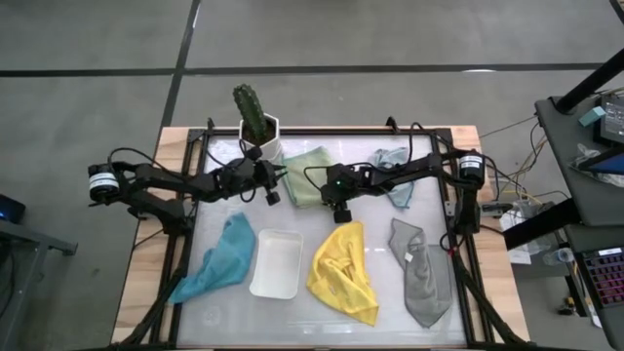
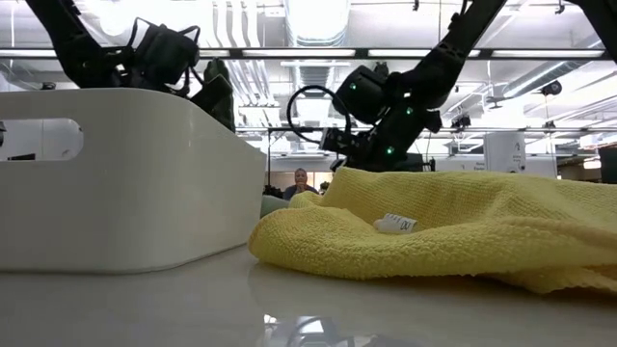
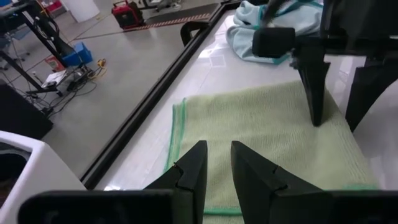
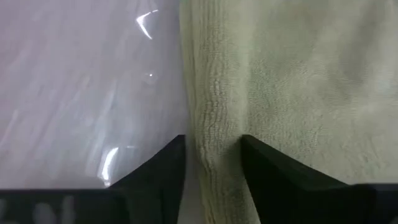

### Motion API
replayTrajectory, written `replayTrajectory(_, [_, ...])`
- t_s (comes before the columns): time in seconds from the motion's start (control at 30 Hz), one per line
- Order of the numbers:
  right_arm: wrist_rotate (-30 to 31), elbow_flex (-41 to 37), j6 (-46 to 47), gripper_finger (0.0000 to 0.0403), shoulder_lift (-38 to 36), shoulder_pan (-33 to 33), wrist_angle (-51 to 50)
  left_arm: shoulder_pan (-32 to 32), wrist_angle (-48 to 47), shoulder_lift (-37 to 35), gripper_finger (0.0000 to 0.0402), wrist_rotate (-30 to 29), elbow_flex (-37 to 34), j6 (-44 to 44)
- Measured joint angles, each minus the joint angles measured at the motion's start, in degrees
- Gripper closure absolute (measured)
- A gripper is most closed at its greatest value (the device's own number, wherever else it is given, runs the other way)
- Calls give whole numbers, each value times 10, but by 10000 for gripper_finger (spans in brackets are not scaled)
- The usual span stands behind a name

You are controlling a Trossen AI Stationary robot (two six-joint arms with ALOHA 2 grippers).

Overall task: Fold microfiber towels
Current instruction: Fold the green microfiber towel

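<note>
Microfiber towels: five cloths are spread on the desk point(image 1: 322, 312); the pale green towel point(image 1: 310, 175) is the one being worked on, at the far middle, near the potted cactus point(image 1: 253, 112).

High view: the pale green towel is flanked on both sides, by the left gripper point(image 1: 265, 185) well above its left edge and by the right gripper point(image 1: 338, 207) at its near right part. The light blue towel point(image 1: 395, 171) is seen far right, the teal towel point(image 1: 222, 258) near left, the yellow towel point(image 1: 343, 273) in the near middle, the grey towel point(image 1: 421, 275) near right. The white tray point(image 1: 277, 265) is placed between teal and yellow.

Low view: the yellow towel point(image 2: 453, 226) is lying bunched beside the tray wall point(image 2: 125, 183); both arms are seen behind it, and a person is visible far in the room.

Left wrist view: the left jaws are kept narrow, with a small gap, well above the green-stitched edge of the pale green towel point(image 3: 261, 137). Nothing is seen between them. The right gripper point(image 3: 329, 112) is seen pressing down on the cloth further off.

Right wrist view: the towel edge point(image 4: 214, 124) is seen passing between the right jaws, which are set around it at a middle width; a firm grip cannot be confirmed.

Advice for the step: the edge should probably be pinched fully and at both sides before lifting, so that a straight fold is obtained and no single layer slips out.
</note>
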Motion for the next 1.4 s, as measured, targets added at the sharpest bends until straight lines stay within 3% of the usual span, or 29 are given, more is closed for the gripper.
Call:
replayTrajectory(0.3, [-1, 16, -29, 386, 13, 3, -4, 0, -1, 7, 343, 0, -1, 0])
replayTrajectory(1.03, [-2, 114, -8, 394, -25, 40, -241, 1, 76, 163, 343, 0, 25, -26])
replayTrajectory(1.23, [-76, 158, -8, 394, -37, 39, -312, 2, 76, 182, 344, 0, 37, -10])
replayTrajectory(1.4, [-93, 191, -8, 394, -39, 37, -325, 5, 75, 202, 343, 0, 49, 4])
